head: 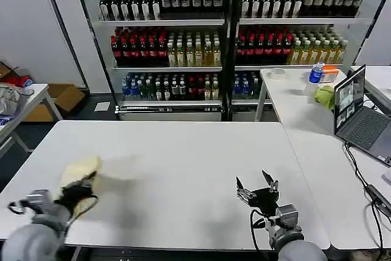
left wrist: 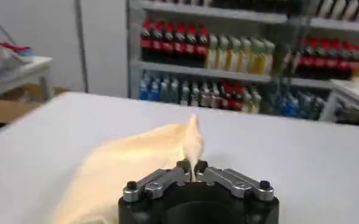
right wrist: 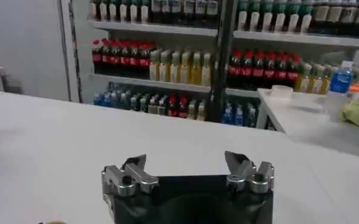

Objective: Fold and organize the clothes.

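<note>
Head view: T-shirt [head: 79, 171], pale cream-yellow, hanging from my left gripper over the left end of the white tabletop [head: 183, 169]. I judge the cloth is gathered rather than spread, so folding has hardly begun. My right gripper [head: 256, 189] hangs over bare tabletop on the right, well apart from the shirt, its fingers spread; it seems to wait until there is an edge for it to take. Shelves of bottles [head: 220, 35] stand behind, and a laptop [head: 360, 117] sits on the side table

Left wrist view: my left gripper [left wrist: 192, 170] has its fingers [left wrist: 213, 175] closed together on a peak of the T-shirt [left wrist: 136, 167], which rises in a point just above them. The pinch on a small fold lets me lift or drag the fabric without crushing the rest, which trails down onto the tabletop

Right wrist view: my right gripper [right wrist: 188, 170] holds nothing, its fingers [right wrist: 133, 173] wide apart above the plain tabletop [right wrist: 57, 140], ready, I judge, to close on a sleeve or hem once the shirt is drawn out flat
</note>
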Controlling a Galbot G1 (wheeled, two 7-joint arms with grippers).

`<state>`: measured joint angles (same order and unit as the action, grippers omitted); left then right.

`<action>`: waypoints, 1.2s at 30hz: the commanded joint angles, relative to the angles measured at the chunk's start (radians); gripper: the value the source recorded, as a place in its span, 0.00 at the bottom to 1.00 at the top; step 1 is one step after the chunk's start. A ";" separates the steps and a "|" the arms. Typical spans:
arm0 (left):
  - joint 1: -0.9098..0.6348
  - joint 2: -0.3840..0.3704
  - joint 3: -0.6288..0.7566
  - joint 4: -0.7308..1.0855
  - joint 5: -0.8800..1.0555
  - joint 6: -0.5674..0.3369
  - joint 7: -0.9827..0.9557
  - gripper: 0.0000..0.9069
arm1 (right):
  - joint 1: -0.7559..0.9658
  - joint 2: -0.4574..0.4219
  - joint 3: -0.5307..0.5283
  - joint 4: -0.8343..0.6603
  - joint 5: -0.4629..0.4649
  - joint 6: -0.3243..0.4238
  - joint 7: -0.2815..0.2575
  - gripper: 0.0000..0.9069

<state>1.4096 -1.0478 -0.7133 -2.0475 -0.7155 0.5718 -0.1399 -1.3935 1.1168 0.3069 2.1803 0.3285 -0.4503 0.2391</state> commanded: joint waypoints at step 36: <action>-0.329 -0.599 0.627 0.291 0.026 -0.101 -0.067 1.00 | 0.011 0.002 0.016 -0.034 -0.013 0.042 -0.010 1.00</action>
<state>1.1130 -1.5714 -0.1302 -1.8251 -0.7169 0.5257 -0.2982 -1.3856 1.1202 0.3183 2.1481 0.3164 -0.4226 0.2311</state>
